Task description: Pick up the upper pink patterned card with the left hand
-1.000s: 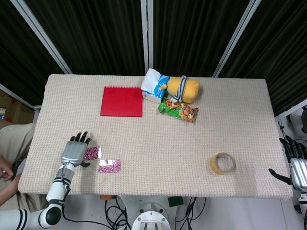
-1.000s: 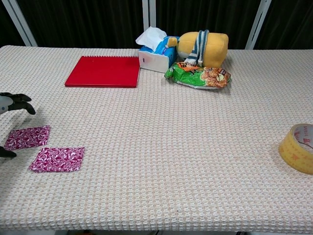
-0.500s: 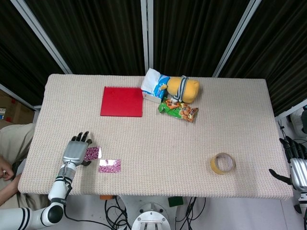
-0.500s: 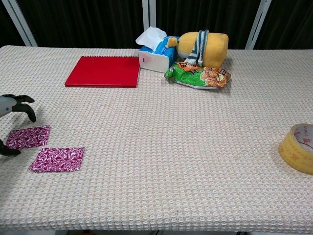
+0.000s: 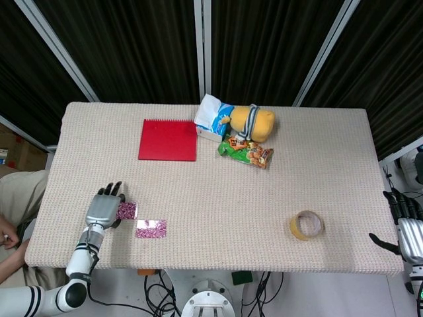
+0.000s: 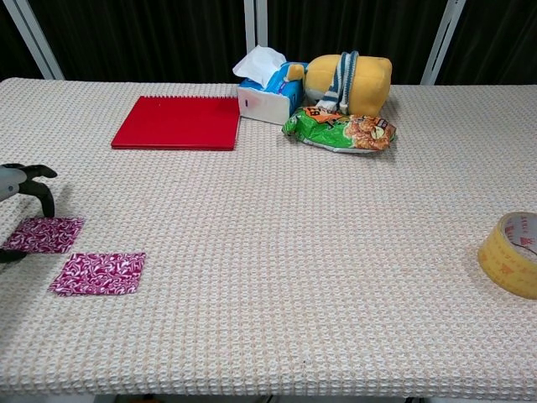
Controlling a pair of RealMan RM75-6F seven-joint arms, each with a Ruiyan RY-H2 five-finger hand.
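**Q:** Dark curtains and a woven beige table (image 5: 211, 185) fill the head view. What does the view show?

**A:** The left hand (image 5: 102, 209) rests palm-down near the table's front left corner, covering the left part of the upper pink patterned card (image 5: 126, 211). The lower pink card (image 5: 151, 228) lies just beside it, toward the front edge, untouched. The right hand (image 5: 404, 231) hangs off the table's right edge with fingers apart, holding nothing. Farther back lie a red notebook (image 5: 168, 139), a tissue box (image 5: 211, 116), a yellow plush toy (image 5: 251, 123) and a snack packet (image 5: 246, 152); a tape roll (image 5: 307, 225) sits front right.

**Q:** What has changed over the last second?

**A:** The hand has slid a little toward the card, so less of the card shows than before.

**Q:** And the chest view?

**A:** Only dark fingers (image 6: 38, 189) and a grey edge of the left hand enter at the frame's left edge, arched down over the upper card (image 6: 44, 234), with a thumb tip at the card's near left corner. The fingers hung higher a second ago and have come down. Whether they yet pinch the card cannot be told, but it has shifted, its near edge now over the thumb.

**Q:** Meaning for the task?

**A:** Probably the grasp is closing; the lift has not begun.
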